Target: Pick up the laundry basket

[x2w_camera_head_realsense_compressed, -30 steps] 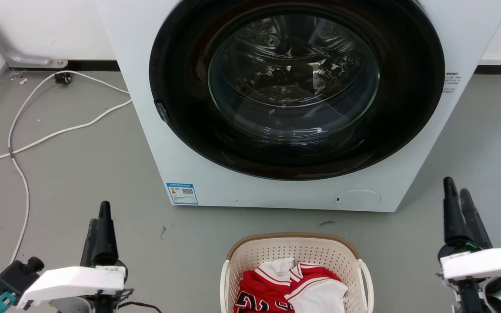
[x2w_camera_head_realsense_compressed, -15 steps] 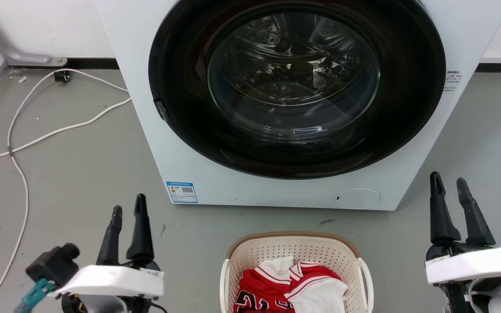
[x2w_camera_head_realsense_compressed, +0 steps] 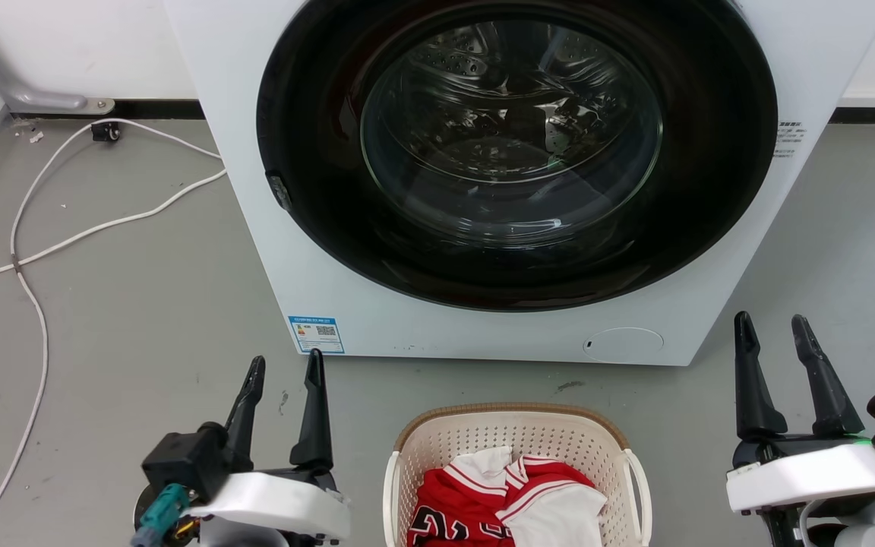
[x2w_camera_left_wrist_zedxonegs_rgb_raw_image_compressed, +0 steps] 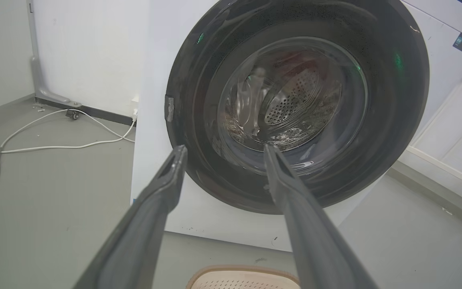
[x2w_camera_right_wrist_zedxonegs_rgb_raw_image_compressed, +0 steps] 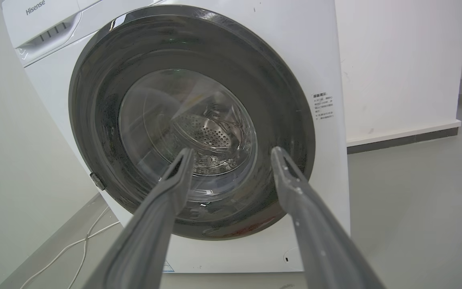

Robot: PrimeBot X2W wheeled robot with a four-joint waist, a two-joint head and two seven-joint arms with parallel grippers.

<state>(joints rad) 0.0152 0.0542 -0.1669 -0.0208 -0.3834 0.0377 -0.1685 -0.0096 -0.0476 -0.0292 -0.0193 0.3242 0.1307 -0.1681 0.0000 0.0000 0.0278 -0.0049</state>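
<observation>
Holding red-and-white garments (x2w_camera_head_realsense_compressed: pixel 483 501), perhaps jerseys, the laundry basket (x2w_camera_head_realsense_compressed: pixel 513 437) between left claw (x2w_camera_head_realsense_compressed: pixel 286 357) and right claw (x2w_camera_head_realsense_compressed: pixel 770 317), both spread.

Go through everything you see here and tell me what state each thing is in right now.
washing machine door: shut.
laundry basket: standing on the floor, ungripped, partly filled.
red and white jersey: crumpled inside the basket.
left gripper: open, empty.
right gripper: open, empty.
white cable: lying loose on the floor.
</observation>
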